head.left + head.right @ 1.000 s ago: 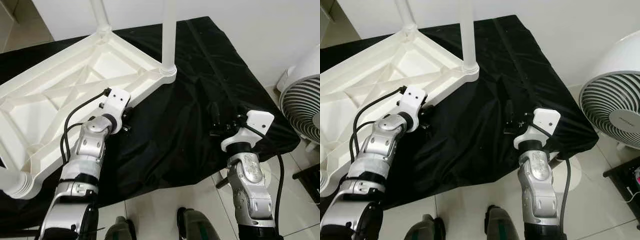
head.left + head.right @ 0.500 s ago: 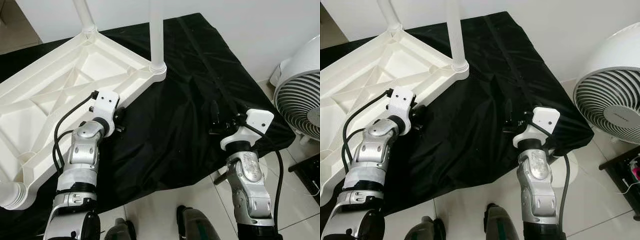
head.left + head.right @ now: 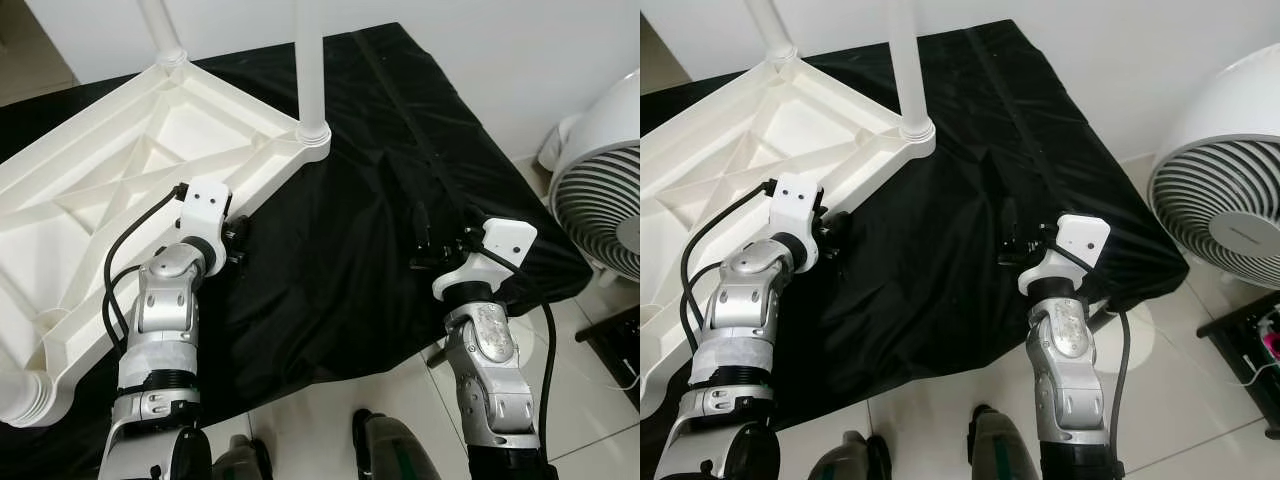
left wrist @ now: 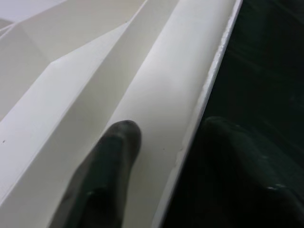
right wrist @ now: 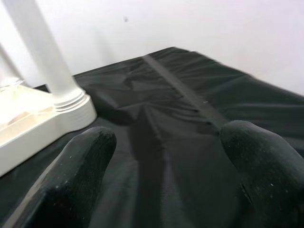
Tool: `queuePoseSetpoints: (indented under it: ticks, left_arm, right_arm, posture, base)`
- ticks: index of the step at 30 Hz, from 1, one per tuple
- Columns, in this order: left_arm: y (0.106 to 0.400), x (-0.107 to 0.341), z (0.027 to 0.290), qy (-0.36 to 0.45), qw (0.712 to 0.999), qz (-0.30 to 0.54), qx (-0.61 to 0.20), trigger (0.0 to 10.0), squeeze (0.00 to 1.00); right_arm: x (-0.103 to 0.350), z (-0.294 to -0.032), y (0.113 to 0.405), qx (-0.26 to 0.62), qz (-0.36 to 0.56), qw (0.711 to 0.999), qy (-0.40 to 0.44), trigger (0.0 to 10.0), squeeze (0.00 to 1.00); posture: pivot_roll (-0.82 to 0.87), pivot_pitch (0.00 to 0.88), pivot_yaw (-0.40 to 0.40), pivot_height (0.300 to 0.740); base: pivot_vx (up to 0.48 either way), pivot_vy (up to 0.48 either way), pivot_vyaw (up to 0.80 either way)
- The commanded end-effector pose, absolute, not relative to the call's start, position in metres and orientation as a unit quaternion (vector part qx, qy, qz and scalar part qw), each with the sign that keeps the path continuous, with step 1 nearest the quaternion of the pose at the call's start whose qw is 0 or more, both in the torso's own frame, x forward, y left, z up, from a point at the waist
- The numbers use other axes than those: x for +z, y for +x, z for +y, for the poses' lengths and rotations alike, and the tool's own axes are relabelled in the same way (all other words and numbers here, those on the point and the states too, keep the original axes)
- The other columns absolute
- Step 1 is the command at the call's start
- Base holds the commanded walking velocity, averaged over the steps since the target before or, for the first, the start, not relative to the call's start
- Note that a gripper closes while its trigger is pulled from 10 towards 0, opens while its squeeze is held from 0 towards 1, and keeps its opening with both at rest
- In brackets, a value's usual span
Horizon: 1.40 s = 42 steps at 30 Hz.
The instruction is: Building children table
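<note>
A white plastic children's table [image 3: 120, 190] lies upside down on a black cloth [image 3: 360, 200]. Two white legs [image 3: 308, 60] stand up from its far corners. My left gripper [image 3: 235, 243] is at the table's near rim, below the right-hand leg. In the left wrist view its fingers [image 4: 114, 156] straddle the rim [image 4: 190, 142], one on the white inner side and one over the cloth, not shut on it. My right gripper [image 3: 420, 240] hovers open over the bare cloth to the right, nothing between its fingers [image 5: 80, 161].
A white floor fan [image 3: 600, 190] stands at the right, close to the cloth's corner. The cloth's front edge drops to a tiled floor [image 3: 320, 400], where my feet [image 3: 390, 455] show. A white wall [image 3: 520, 50] runs behind.
The view has swung a little, so the table sits further left in the picture. My left forearm stands more upright, its gripper still at the same rim spot. The right gripper has edged slightly left.
</note>
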<state>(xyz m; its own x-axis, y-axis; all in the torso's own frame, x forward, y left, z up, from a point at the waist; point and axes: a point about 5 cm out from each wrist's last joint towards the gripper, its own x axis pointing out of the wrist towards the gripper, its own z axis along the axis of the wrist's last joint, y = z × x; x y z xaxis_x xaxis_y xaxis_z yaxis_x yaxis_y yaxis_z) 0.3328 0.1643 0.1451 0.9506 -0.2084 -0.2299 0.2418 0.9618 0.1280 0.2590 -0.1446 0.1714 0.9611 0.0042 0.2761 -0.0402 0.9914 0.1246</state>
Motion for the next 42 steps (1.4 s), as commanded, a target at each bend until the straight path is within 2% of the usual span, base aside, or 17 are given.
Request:
queuePoseSetpoints:
  ticks: [1, 7, 8, 9, 13, 23, 30, 32, 42]
  left_arm:
    - [0.328, 0.142, 0.195, 0.084, 0.988, 0.102, 0.080, 10.0, 1.00]
    - [0.330, 0.155, 0.186, 0.066, 0.995, 0.067, 0.037, 10.0, 1.00]
    - [0.330, 0.160, 0.182, 0.062, 0.997, 0.052, 0.020, 10.0, 0.55]
    - [0.328, 0.164, 0.179, 0.058, 0.998, 0.036, -0.002, 10.0, 0.00]
    - [0.321, 0.173, 0.168, 0.033, 0.997, 0.003, -0.068, 10.0, 0.00]
    - [0.300, 0.184, 0.163, 0.033, 0.990, -0.052, -0.127, 10.0, 0.00]
    - [0.291, 0.178, 0.170, 0.037, 0.992, -0.040, -0.118, 10.0, 0.00]
    - [0.281, 0.168, 0.183, 0.048, 0.992, -0.014, -0.112, 10.0, 0.00]
    - [0.269, 0.153, 0.199, 0.082, 0.989, 0.033, -0.122, 10.0, 0.00]
  right_arm:
    - [0.169, -0.141, 0.259, 0.019, -0.137, 0.988, 0.064, 10.0, 0.00]
    - [0.167, -0.140, 0.260, 0.022, -0.136, 0.988, 0.063, 10.0, 0.00]
    - [0.167, -0.140, 0.260, 0.022, -0.136, 0.988, 0.063, 10.0, 0.00]
    - [0.167, -0.140, 0.260, 0.023, -0.136, 0.988, 0.063, 10.0, 0.00]
    - [0.166, -0.142, 0.261, 0.023, -0.135, 0.989, 0.061, 10.0, 0.00]
    - [0.165, -0.146, 0.263, 0.025, -0.132, 0.990, 0.052, 10.0, 0.00]
    - [0.166, -0.149, 0.265, 0.026, -0.133, 0.990, 0.048, 10.0, 0.00]
    - [0.165, -0.149, 0.266, 0.032, -0.130, 0.990, 0.044, 10.0, 0.00]
    - [0.166, -0.149, 0.269, 0.039, -0.128, 0.990, 0.044, 10.0, 0.00]
  posture:
    - [-0.06, 0.112, 0.100, 0.740]
    - [-0.05, 0.107, 0.101, 0.740]
    - [-0.05, 0.107, 0.100, 0.740]
    - [-0.05, 0.107, 0.099, 0.740]
    - [-0.05, 0.112, 0.097, 0.740]
    - [-0.04, 0.118, 0.072, 0.740]
    - [-0.03, 0.125, 0.059, 0.740]
    - [-0.02, 0.137, 0.043, 0.740]
    - [-0.01, 0.151, 0.032, 0.740]
  base:
    - [0.000, 0.000, 0.00]
    - [0.000, 0.000, 0.00]
    - [0.000, 0.000, 0.00]
    - [0.000, 0.000, 0.00]
    - [0.000, 0.000, 0.00]
    - [0.000, 0.000, 0.00]
    - [0.000, 0.000, 0.00]
    - [0.000, 0.000, 0.00]
    - [0.000, 0.000, 0.00]
